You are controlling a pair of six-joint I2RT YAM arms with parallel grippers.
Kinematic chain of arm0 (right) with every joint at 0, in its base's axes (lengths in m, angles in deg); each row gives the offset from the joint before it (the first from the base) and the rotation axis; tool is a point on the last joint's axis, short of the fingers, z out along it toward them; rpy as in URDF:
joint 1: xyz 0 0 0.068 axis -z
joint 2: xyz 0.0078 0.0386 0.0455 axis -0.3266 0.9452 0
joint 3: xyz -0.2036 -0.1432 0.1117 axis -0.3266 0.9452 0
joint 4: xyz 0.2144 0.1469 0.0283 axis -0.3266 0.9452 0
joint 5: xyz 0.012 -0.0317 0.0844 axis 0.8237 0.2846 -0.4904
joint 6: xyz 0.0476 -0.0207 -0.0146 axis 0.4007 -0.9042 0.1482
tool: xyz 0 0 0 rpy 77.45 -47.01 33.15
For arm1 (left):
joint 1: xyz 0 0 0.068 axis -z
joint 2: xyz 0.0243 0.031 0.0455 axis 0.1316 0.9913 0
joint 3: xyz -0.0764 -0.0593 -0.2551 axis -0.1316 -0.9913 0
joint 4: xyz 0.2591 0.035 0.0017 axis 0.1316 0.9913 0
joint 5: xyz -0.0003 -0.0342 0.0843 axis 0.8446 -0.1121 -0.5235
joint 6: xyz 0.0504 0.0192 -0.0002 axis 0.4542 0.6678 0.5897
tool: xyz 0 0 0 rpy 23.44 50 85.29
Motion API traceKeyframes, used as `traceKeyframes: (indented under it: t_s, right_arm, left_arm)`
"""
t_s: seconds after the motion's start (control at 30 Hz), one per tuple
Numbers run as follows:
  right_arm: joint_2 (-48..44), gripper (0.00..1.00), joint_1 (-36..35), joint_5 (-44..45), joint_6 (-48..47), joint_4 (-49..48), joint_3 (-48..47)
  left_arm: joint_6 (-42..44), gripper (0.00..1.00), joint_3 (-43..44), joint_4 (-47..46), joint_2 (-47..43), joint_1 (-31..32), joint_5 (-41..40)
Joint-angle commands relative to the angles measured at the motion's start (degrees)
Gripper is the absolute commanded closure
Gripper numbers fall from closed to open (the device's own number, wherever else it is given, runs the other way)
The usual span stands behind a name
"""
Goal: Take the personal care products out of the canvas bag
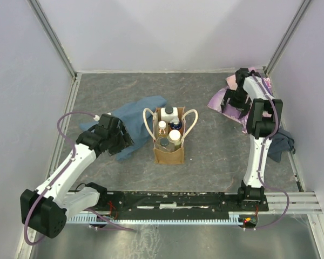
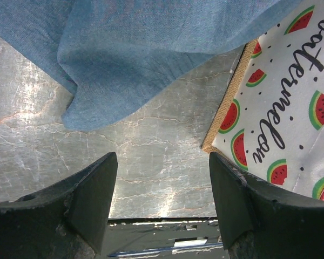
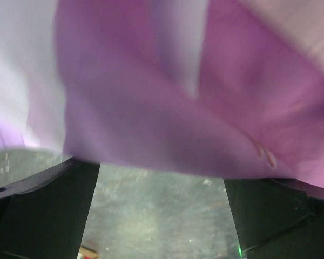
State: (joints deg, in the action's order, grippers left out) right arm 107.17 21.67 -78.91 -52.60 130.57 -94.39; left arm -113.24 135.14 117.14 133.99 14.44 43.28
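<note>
On the left wrist view you can read "watermelon" in black script, with watermelon slices printed around it, on the white side panel of the canvas bag [image 2: 281, 108]. The letters at the top edge are cut off by the frame. No label on any bottle can be read from above.

The bag [image 1: 169, 145] stands upright mid-table with its handles flopped out to both sides. Inside it are a white bottle [image 1: 169, 114] at the far end, a blue cap [image 1: 175, 123] just in front of it, two cream caps [image 1: 174, 135] and a dark-lidded jar [image 1: 163, 142]. The bottles' bodies are partly hidden by the bag walls.

Your left pincer [image 1: 127, 141] sits just to the left of the bag, over the edge of the blue cloth [image 1: 143, 113]. Its fingers [image 2: 92, 189] are spread wide with only bare table [image 2: 151, 162] between them. The bag lies ahead and to its right, not touched.

Your right pincer [image 1: 235, 97] is well away at the far right corner, at the pink-purple cloth [image 3: 178, 97]. Its fingers are parted too. The cloth fills the upper part of that view, blurred, and you cannot tell whether it touches them.
</note>
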Motion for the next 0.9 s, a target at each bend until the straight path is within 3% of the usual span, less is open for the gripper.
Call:
traceKeyframes:
  t_s: [0.0, 0.17, 0.27, 0.57, 0.87]
  right_arm:
    - [4.64, 0.00, 5.40, 5.16, 3.53, 4.12, -11.27]
    - [3.30, 0.00, 8.14, 9.02, 6.37, 1.59, -15.53]
    - [-0.89, 0.02, 6.20, 2.23, 6.82, 0.46, -13.56]
    - [-28.67, 0.00, -10.27, 0.76, 4.73, -7.42, 6.25]
    - [-48.77, 0.00, -12.91, -3.74, 4.08, -8.26, 15.65]
  left_arm:
    - [-0.07, 0.24, 2.44, -2.32, -0.07, 0.31, -0.97]
    - [0.76, 0.24, 4.06, -3.18, 3.90, 0.19, -3.14]
    - [-0.81, 0.25, 4.02, -6.13, 7.13, 0.23, -3.41]
    - [0.21, 0.30, 14.90, -6.59, 26.77, 0.16, -3.99]
    - [-1.17, 0.30, 27.52, -4.84, 43.96, -3.29, -4.92]
